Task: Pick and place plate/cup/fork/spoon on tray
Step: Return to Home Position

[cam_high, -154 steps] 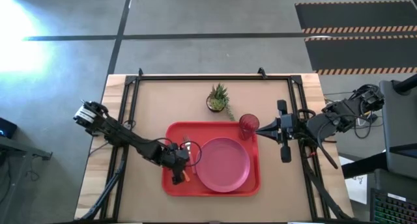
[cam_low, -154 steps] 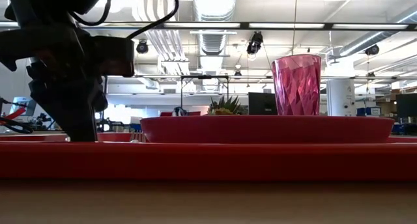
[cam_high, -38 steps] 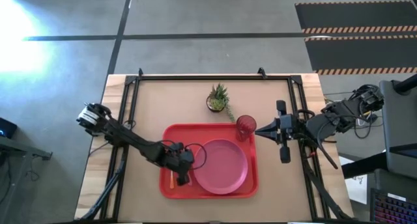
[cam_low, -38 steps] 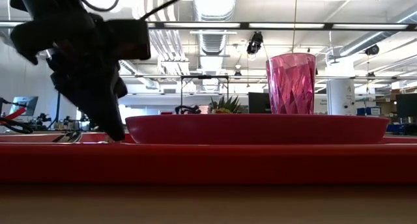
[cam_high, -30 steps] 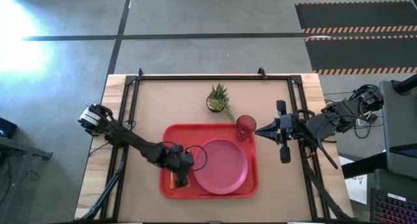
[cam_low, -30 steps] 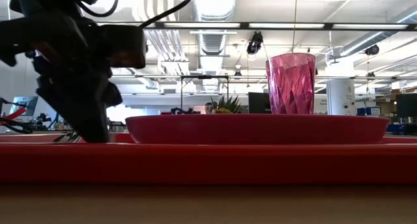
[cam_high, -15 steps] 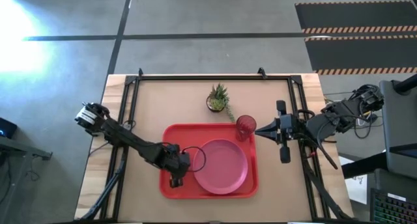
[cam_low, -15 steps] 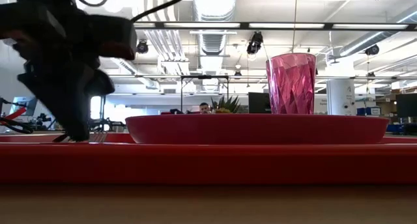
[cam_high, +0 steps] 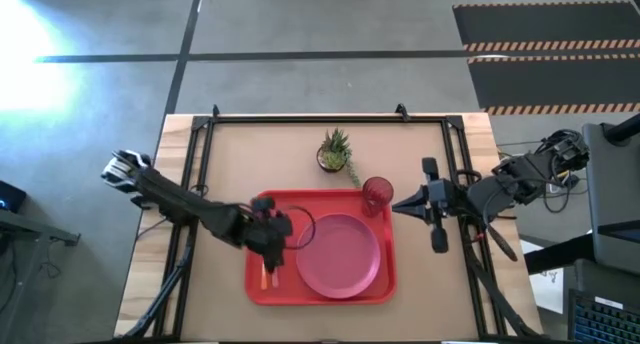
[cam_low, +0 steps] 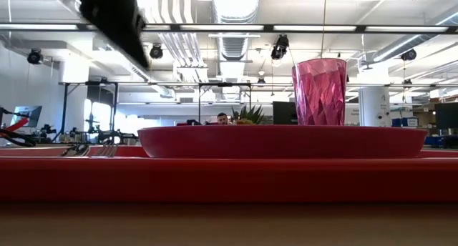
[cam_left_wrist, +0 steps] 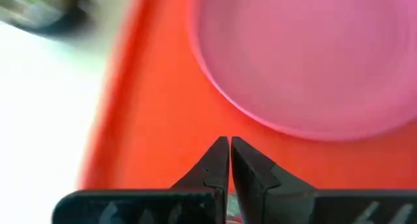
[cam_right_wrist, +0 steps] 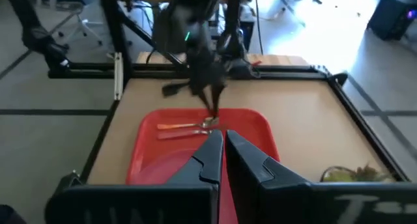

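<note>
Plate (cam_high: 338, 254), cup (cam_high: 378, 195), fork (cam_right_wrist: 177, 134) and spoon (cam_high: 264, 276) all sit on the tray (cam_high: 320, 197); we see the left gripper (cam_left_wrist: 229, 140) raised above the spoon, fingers pressed together, empty; the right gripper (cam_right_wrist: 221, 136) likewise, just beside the cup

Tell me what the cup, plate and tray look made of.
The cup: probably plastic, translucent pink-red, faceted walls letting light through; glass can't be ruled out. The plate: looks like opaque pink plastic, smooth, soft sheen. The tray: apparently moulded red plastic, uniform colour, rounded raised rim.
</note>
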